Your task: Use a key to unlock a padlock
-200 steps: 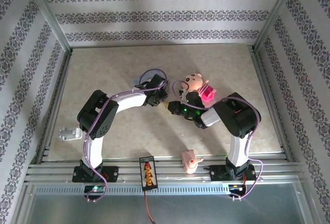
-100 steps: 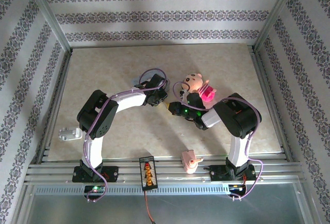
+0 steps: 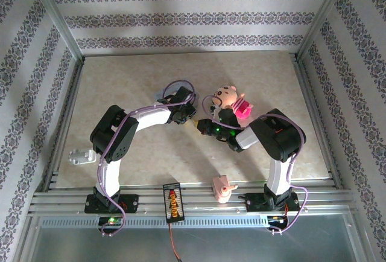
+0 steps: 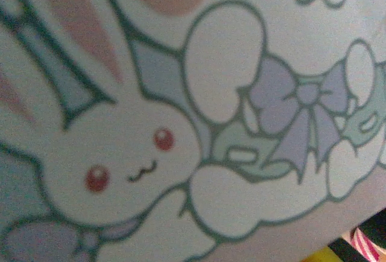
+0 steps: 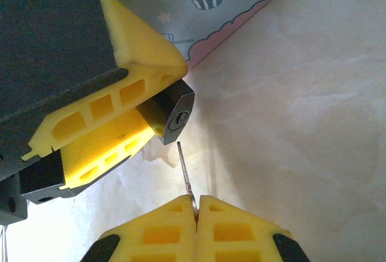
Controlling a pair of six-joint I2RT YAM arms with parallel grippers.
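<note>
Beige marbled worktop [image 3: 120,81], patterned paper on three walls.

Left arm [image 3: 148,117]: shoulder upright at the near edge, forearm laid out level toward the middle, wrist hanging over the pale blue tin [image 4: 181,123]. Its camera is very close to the lid; the rabbit print is blurred.

Right arm [image 3: 274,138]: elbow bent high, forearm folded back to the left, wrist low and facing the left arm's wrist. Seen from above, the two wrists nearly meet just right of the tin.

Left jaws: from the right wrist, the yellow fingers [image 5: 145,63] pinch the padlock [image 5: 174,116]. It is a small dark block sticking out past the fingertips, keyhole end facing the right arm. It sits just off the tin's pink scalloped edge, over bare worktop.

Right jaws: pressed together on the key [image 5: 184,168]. Only the thin blade stands out between the fingertips [image 5: 226,214]. The blade points up at the keyhole and leans slightly left. Its tip is just below the lock's face, a small gap showing, not entered.

Pink doll [image 3: 228,98] lies right of the tin, beside the right wrist.

Against one second and half a second ago, from above: no shift noted in either arm, the doll or the cables. Both arms hold the same pose.
</note>
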